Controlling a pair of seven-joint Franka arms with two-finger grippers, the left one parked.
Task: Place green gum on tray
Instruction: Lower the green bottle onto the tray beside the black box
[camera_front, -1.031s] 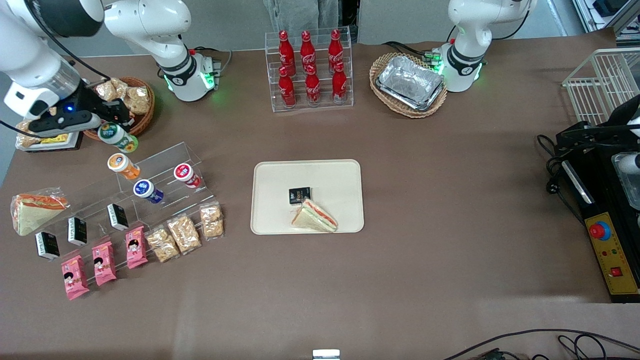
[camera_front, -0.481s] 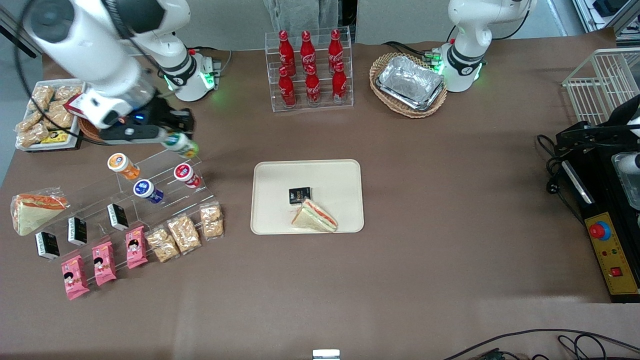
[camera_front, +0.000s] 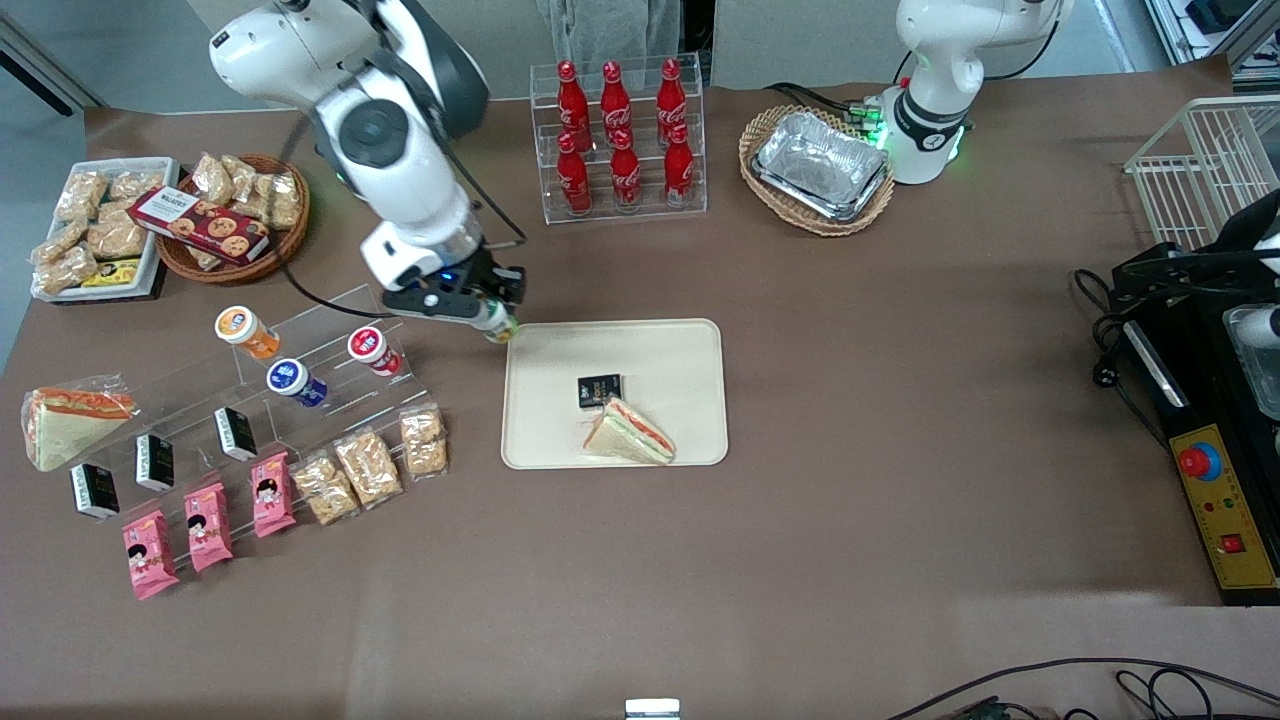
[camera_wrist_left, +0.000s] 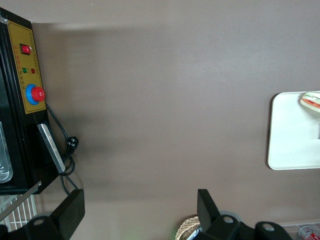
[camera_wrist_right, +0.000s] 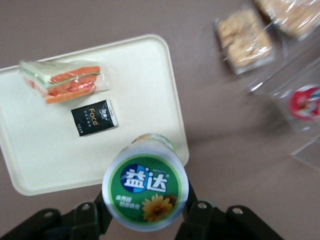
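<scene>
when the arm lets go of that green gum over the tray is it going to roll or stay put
The gum, held in the gripper at the tray corner, is a round canister, so on its side it would likely roll. Its flat ends should stand. The low rim may stop it.

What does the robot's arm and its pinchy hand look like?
The working arm is glossy white with rounded dark grey joints and a thin black cable along it. Its gripper, at the tray's corner, is black with a small blue light.
</scene>
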